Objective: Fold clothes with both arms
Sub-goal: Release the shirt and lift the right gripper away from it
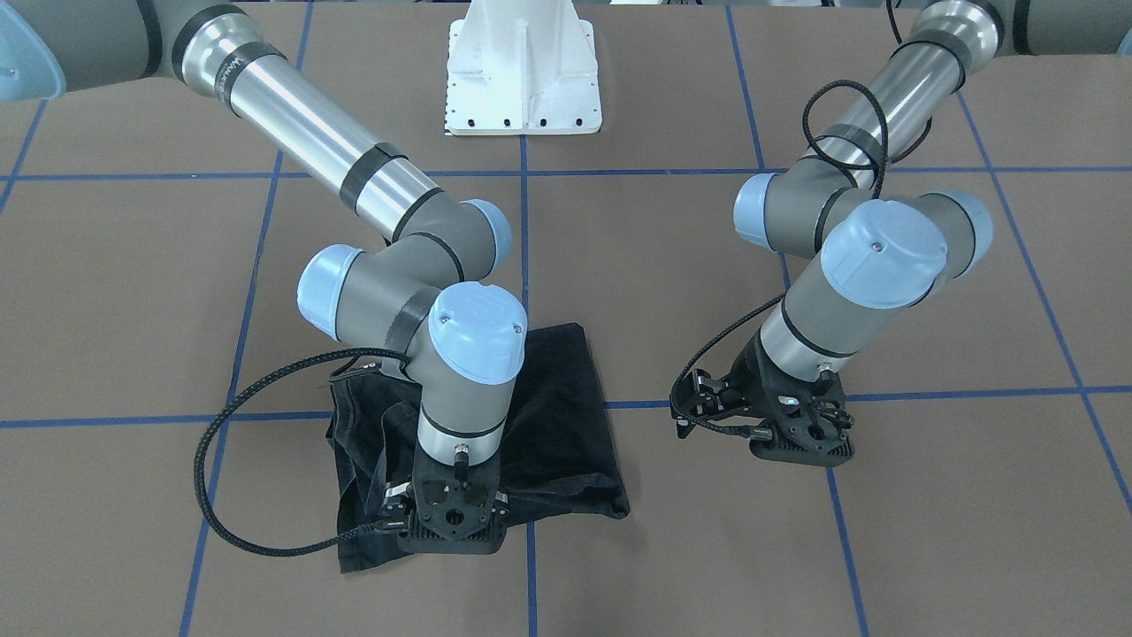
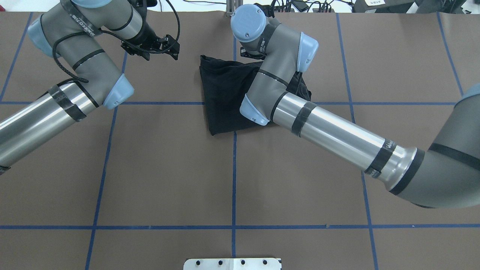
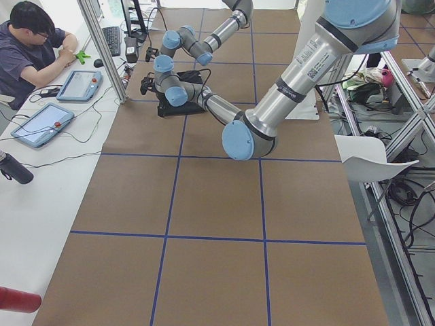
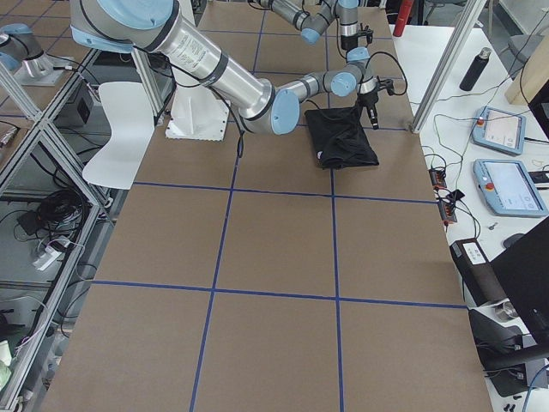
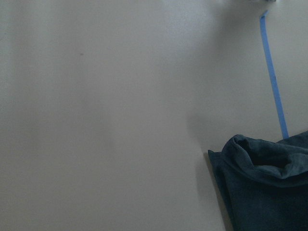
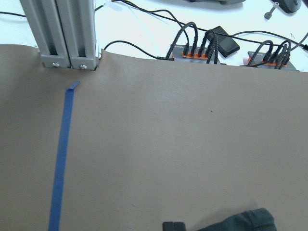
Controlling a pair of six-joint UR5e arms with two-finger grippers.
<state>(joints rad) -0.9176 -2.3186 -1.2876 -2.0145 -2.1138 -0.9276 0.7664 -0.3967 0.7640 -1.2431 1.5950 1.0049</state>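
The black T-shirt (image 1: 566,416) (image 2: 225,93) lies as a folded bundle on the brown table, plain black side up. My right arm reaches across it, and the right gripper (image 1: 453,531) sits low at the shirt's edge farthest from the robot's base. Its fingers are shut. The right wrist view shows only a strip of cloth (image 6: 240,221) at the bottom. My left gripper (image 2: 170,47) (image 1: 800,433) hangs over bare table beside the shirt, open and empty. A rumpled corner of the shirt (image 5: 264,187) shows in the left wrist view.
The white pedestal base (image 1: 523,71) stands at the robot's side of the table. Blue tape lines (image 2: 234,176) grid the brown cover. An aluminium post (image 6: 67,33) and cables line the far edge. A person (image 3: 27,47) sits at a side desk with tablets.
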